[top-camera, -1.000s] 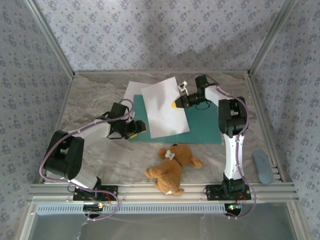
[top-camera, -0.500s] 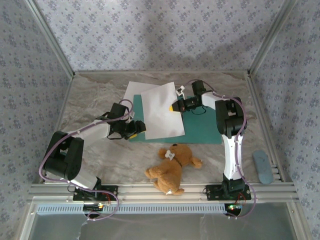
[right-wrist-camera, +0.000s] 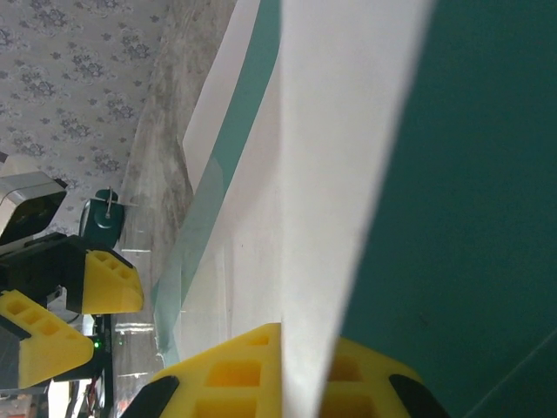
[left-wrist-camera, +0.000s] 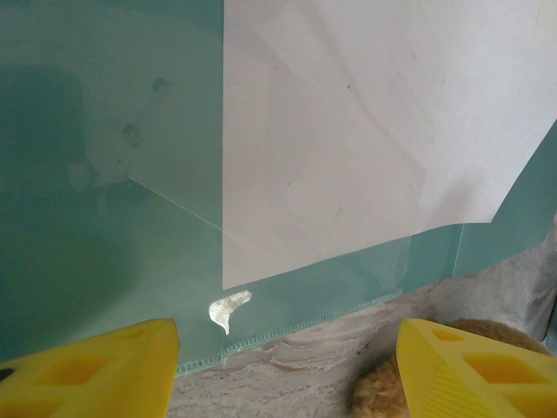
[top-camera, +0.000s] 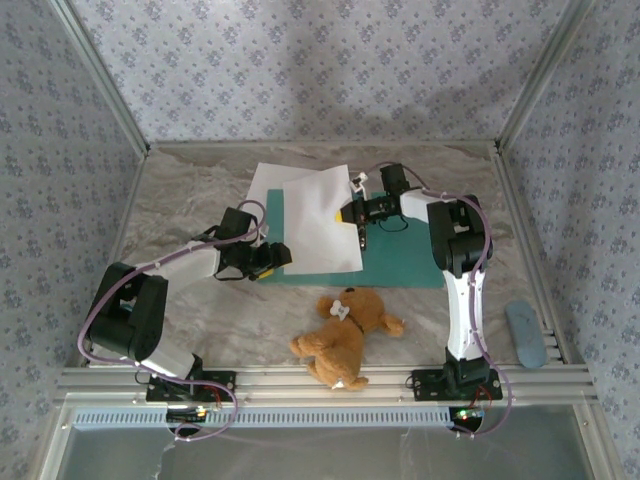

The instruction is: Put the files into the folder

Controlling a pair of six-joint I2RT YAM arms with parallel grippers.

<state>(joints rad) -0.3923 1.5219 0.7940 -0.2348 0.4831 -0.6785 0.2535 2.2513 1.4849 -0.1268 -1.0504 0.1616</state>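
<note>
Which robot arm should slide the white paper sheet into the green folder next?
The right arm. The right gripper is shut on the thin white paper sheet, over the open teal-green plastic folder. The left gripper hangs open by the folder's near-left edge, holding nothing.

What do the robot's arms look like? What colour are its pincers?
The left arm and right arm are white tubes with chunky black joints. Thin purple cables loop along them. The left pincer and right pincer are bright yellow and blocky, with square holes.
</note>
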